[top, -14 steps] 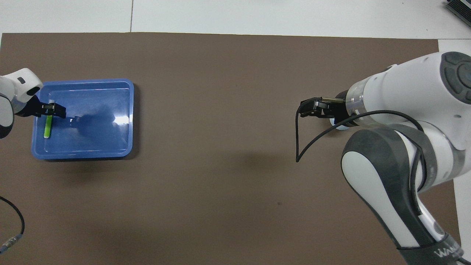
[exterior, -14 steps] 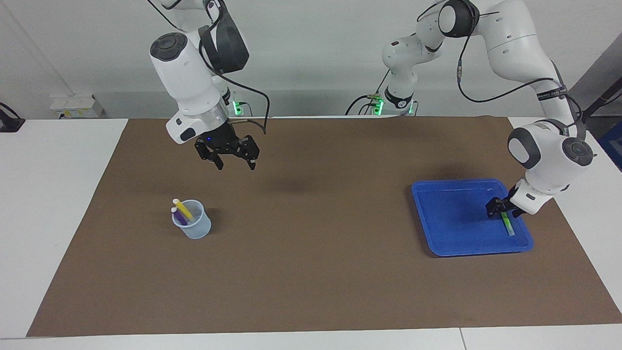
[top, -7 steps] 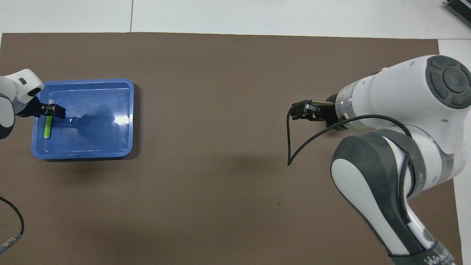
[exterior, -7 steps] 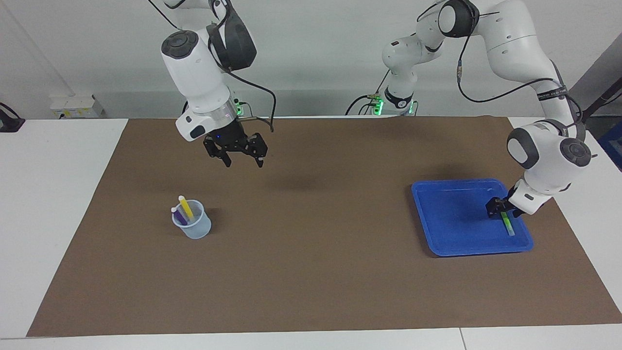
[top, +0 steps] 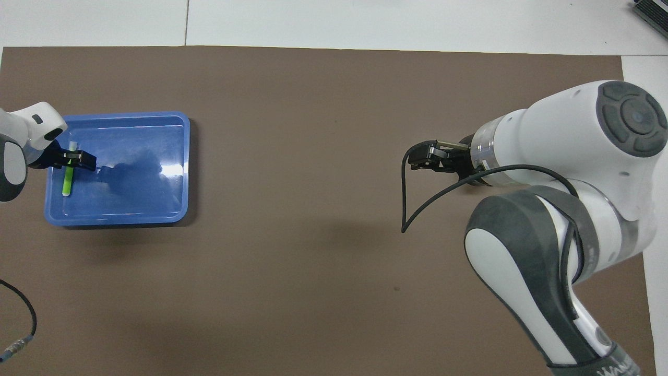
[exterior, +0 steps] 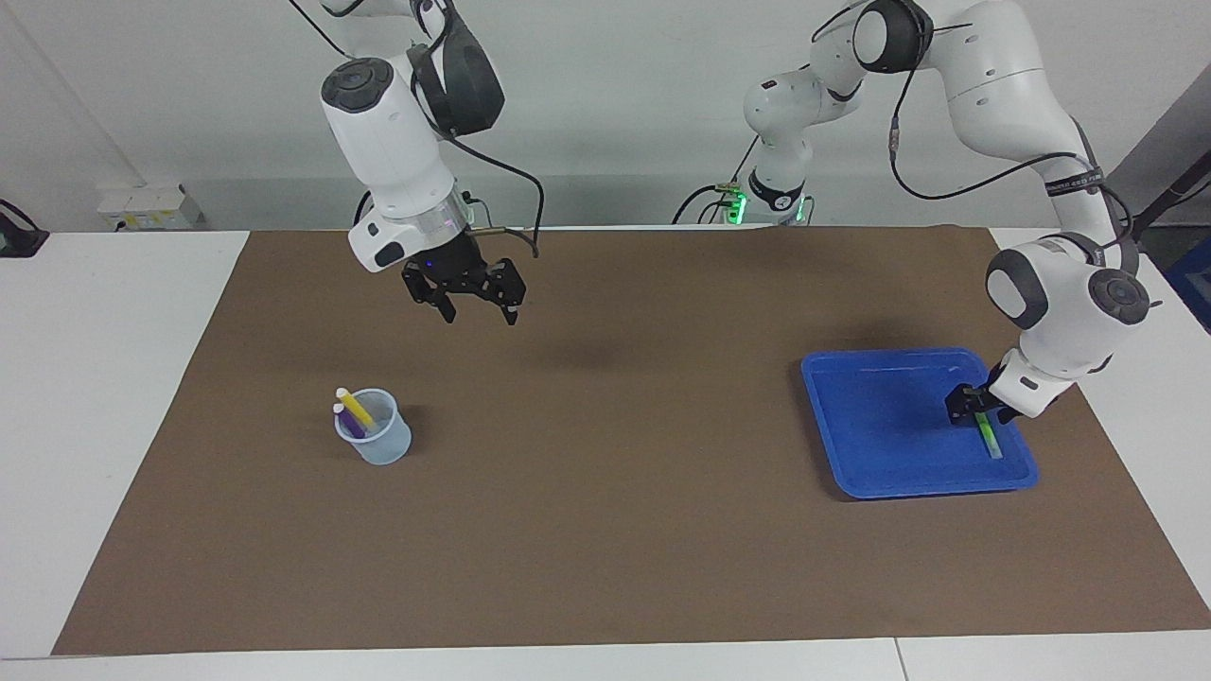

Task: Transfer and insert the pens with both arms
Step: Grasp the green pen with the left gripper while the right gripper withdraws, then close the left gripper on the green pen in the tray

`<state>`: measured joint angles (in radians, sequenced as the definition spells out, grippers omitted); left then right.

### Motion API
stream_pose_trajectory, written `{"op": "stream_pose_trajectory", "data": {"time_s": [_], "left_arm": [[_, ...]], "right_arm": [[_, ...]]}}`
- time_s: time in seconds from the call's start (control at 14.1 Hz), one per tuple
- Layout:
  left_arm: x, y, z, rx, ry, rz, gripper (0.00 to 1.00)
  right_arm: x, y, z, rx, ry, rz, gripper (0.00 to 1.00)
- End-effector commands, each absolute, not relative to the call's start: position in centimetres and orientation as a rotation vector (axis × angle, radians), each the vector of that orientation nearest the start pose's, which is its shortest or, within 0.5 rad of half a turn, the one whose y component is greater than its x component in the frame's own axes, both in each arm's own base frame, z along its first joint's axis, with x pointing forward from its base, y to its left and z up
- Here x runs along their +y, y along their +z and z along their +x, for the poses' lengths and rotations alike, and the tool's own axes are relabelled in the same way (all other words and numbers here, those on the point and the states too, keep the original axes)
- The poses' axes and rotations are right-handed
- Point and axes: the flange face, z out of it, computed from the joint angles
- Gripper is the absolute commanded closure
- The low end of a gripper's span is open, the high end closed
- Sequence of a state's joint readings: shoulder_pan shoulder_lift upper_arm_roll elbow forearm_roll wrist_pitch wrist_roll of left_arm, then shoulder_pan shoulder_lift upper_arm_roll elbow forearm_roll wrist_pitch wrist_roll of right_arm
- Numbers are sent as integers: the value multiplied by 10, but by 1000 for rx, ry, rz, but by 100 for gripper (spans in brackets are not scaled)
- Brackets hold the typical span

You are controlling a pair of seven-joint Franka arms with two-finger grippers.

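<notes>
The brown mat (exterior: 605, 530) carries the blue tray (exterior: 851, 397) at the left arm's end and the light blue cup (exterior: 377, 443) at the right arm's. You keep the right gripper (exterior: 478, 312) waiting over bare mat, fingers apart and empty. You have the left gripper (exterior: 974, 405) down in the tray, straddling the green pen (exterior: 990, 438), which lies flat near the tray's wall; it has not clamped yet. Close squarely on the barrel, then lift straight. The yellow pen (exterior: 356, 406) and purple pen (exterior: 347, 421) already stand in the cup.
</notes>
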<state>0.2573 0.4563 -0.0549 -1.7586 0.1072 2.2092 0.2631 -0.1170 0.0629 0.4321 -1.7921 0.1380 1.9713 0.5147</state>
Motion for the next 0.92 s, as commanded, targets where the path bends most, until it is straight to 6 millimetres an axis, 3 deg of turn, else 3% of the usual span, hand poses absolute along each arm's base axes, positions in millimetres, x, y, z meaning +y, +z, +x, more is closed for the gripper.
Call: {"op": "stream_pose_trajectory", "data": {"time_s": [0.0, 0.14, 0.85], "left_arm": [[143, 308, 640, 206, 11, -3060, 18], [144, 307, 640, 204, 14, -3060, 18], [151, 304, 634, 186, 32, -3065, 18]], "right_arm": [[191, 526, 557, 388, -70, -2906, 1], [202, 527, 552, 384, -64, -2906, 1], [202, 525, 550, 406, -56, -2910, 1]]}}
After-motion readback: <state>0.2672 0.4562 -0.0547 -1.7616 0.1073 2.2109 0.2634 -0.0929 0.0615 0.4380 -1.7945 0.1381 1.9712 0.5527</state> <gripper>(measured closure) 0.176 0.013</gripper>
